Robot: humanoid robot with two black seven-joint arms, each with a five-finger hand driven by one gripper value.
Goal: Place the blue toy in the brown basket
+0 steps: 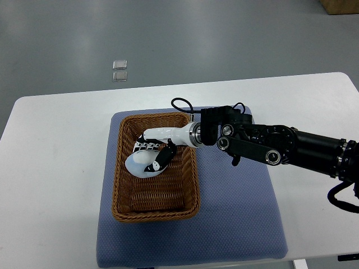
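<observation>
Right hand (150,150) reaches into the brown basket (126,190), fingers (163,157) curled over a pale blue toy (140,164), grasping it. Toy lies inside the basket, near its middle. Basket sits on a blue mat (235,213), left half; mat covers the white table (56,168) centre.

Woven wicker basket (188,185), matt textured blue cloth mat (241,218), smooth white table (56,168), glossy plastic right hand (154,147).

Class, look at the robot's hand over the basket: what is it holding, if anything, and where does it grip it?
The right hand grasps the pale blue toy, fingers on its upper right side, inside the brown basket.
</observation>
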